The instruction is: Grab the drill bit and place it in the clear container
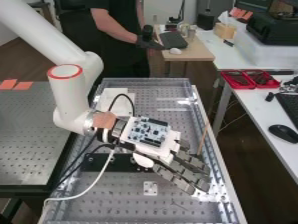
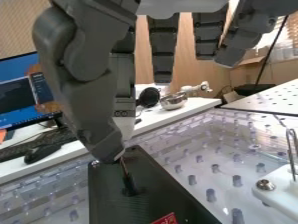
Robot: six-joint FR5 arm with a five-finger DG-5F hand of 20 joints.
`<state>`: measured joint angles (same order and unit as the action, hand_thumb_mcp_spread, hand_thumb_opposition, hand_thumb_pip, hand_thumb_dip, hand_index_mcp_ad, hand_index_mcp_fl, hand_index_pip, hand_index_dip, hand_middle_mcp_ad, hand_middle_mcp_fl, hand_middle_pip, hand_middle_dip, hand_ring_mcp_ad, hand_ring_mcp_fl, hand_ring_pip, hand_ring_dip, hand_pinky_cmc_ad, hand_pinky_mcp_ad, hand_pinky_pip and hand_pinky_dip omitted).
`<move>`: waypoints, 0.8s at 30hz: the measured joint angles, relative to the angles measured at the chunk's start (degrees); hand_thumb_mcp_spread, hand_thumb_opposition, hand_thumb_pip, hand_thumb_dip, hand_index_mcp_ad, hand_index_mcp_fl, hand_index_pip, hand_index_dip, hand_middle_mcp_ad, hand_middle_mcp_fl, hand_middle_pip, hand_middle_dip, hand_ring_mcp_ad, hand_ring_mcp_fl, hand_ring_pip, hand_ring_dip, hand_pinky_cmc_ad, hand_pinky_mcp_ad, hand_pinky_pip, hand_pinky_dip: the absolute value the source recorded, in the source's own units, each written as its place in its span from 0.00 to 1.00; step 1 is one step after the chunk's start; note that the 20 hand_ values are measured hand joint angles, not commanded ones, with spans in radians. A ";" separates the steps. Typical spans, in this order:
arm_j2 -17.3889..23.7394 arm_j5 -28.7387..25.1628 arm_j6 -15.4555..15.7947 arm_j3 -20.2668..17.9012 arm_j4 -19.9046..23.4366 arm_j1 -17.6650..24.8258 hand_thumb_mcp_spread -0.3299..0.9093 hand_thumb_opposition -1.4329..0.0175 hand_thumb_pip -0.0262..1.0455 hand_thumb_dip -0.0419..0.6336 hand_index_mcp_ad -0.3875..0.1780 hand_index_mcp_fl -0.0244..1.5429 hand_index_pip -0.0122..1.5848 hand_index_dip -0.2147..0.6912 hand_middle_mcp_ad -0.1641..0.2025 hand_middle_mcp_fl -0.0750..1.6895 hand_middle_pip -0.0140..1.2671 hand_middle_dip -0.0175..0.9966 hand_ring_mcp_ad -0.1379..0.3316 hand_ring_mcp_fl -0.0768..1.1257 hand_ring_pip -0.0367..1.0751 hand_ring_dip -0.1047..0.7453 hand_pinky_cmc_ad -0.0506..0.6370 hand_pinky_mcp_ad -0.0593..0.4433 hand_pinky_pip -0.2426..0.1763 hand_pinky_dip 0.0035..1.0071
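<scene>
1. One slim drill bit with a brownish shaft and black end (image 2: 130, 186): in the wrist view, upright with a slight lean, shaft meeting the hand's lower tip. It's over a flat black panel with a red label (image 2: 149, 192); can't tell if the black end touches it.
2. Dark grey robot hand (image 1: 174, 175), on the white jointed arm (image 1: 70, 90), is over the clear-topped perforated table (image 1: 113, 200), high view.
3. Hand state: can't tell if it's clamped on the bit or just beside/against it.
4. Done, my read: hand is lined up at the bit, so the approach looks complete. Grasp unconfirmed.
5. Left: secure grip, lift off the panel area, carry, release into the clear container. Placement not done; roughly early-to-mid task.
6. Next move likely needs a firm pinch and a straight lift. Thin shaft could twist or slip.
</scene>
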<state>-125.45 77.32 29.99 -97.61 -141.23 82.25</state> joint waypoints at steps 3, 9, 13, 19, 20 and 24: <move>-0.01 -0.12 -0.14 -0.02 0.06 -0.01 0.73 0.34 0.52 0.41 0.44 0.35 0.91 0.33 0.69 0.17 0.13 0.21 0.86 0.07 0.12 0.13 0.51 0.49 0.36 0.19; 0.02 -0.65 -1.62 -0.55 2.03 -0.04 0.73 0.34 0.51 0.41 0.44 0.39 0.90 0.33 0.70 0.18 0.13 0.21 0.86 0.07 0.12 0.13 0.50 0.49 0.36 0.19; 0.17 -0.53 -2.68 -1.07 3.68 -0.03 0.74 0.34 0.49 0.41 0.44 0.44 0.85 0.33 0.70 0.21 0.13 0.21 0.86 0.09 0.12 0.13 0.51 0.49 0.37 0.19; 1.03 -0.89 -3.07 -1.47 4.36 0.01 0.76 0.34 0.49 0.41 0.44 0.46 0.81 0.32 0.70 0.21 0.13 0.21 0.86 0.08 0.12 0.13 0.51 0.48 0.40 0.19; 1.37 -0.66 -3.03 -1.55 4.39 0.02 0.76 0.34 0.49 0.41 0.44 0.47 0.80 0.32 0.70 0.21 0.13 0.21 0.86 0.09 0.13 0.13 0.51 0.48 0.40 0.19; 2.92 -0.49 -2.62 -2.09 4.75 0.03 0.79 0.34 0.49 0.41 0.44 0.46 0.78 0.32 0.70 0.22 0.13 0.21 0.86 0.10 0.13 0.13 0.51 0.48 0.40 0.19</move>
<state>-122.53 76.82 27.37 -99.70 -136.48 82.28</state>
